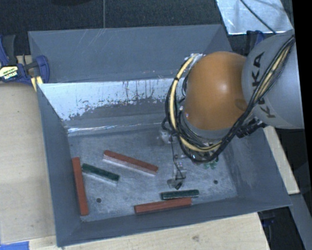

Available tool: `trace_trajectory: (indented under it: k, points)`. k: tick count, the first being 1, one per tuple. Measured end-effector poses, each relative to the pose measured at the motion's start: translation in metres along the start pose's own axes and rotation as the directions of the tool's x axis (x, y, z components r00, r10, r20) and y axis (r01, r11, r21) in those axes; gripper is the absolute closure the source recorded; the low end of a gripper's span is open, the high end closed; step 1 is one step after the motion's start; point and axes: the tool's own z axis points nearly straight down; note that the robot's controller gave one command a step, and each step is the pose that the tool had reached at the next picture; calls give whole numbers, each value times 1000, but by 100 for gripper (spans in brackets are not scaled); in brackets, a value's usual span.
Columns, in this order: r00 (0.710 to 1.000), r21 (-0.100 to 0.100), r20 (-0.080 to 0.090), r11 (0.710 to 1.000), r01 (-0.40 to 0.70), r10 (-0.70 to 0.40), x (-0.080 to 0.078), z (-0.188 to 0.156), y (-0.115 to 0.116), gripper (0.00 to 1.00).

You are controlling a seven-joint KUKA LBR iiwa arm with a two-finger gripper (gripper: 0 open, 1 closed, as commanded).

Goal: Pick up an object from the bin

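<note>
My gripper (179, 180) hangs low over the bin's floor, right of centre, under the arm's orange dome. Just below its tip lies a short dark green bar (179, 194), flat and level. I cannot tell if the tip touches it. Against the front wall, right beneath that bar, rests a red-brown bar (163, 205). To the left of the gripper lies a longer red-brown bar (130, 161) with a pale edge, slanting down to the right.
Further left, a dark green bar (100, 172) lies slanted, and a red-brown bar (80, 185) stands along the left wall. The arm's dome and cables cover the bin's right part. Bare floor shows between the bars.
</note>
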Motion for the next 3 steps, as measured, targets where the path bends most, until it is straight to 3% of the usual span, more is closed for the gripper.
trace_trajectory:
  k: [1,2,3]
  points:
    - [993,0,1,993,-121,121,-31,108,52,0]
    - [992,-2,7,992,-124,124,-32,104,50,100]
    - [970,2,18,970,244,-244,-68,-119,50,100]
